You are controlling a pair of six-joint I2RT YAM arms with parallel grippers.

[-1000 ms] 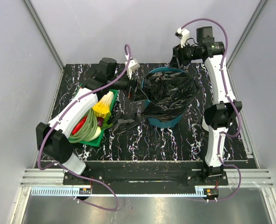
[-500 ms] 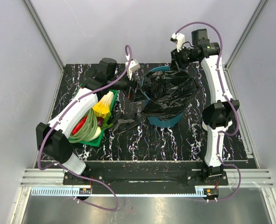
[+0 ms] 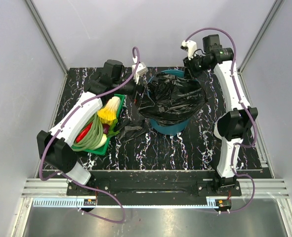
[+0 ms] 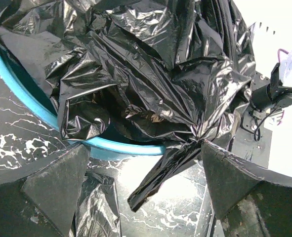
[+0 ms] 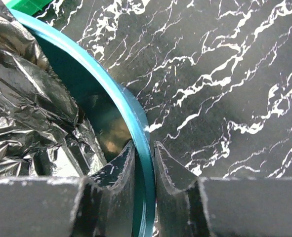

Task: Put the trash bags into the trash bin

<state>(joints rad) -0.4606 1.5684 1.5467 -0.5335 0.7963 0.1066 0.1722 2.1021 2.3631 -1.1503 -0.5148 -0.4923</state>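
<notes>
The teal trash bin [image 3: 168, 128] stands mid-table, tipped a little to the left. The bucket-sized black trash bag [image 3: 173, 96] lies crumpled over its mouth and spills over the left rim. My right gripper [image 3: 190, 68] is shut on the bin's far rim [image 5: 86, 64], one finger inside and one outside, with the bag [image 5: 27, 113] beside it. My left gripper [image 3: 142, 94] is open at the bin's left side. In the left wrist view a strip of the bag [image 4: 160, 177] hangs between its fingers [image 4: 57, 182], below the rim [image 4: 121, 146]. The small folded bag [image 3: 131, 131] lies on the table.
A shallow green tray [image 3: 100, 150] holding corn, a red pepper and green beans sits at the left, under my left arm. The black marbled table [image 3: 185, 148] ends at metal frame posts at the back corners.
My right gripper has moved down a little with the bin rim. The bin has shifted and tipped left, and the big bag now bulges over its left rim toward my left gripper.
</notes>
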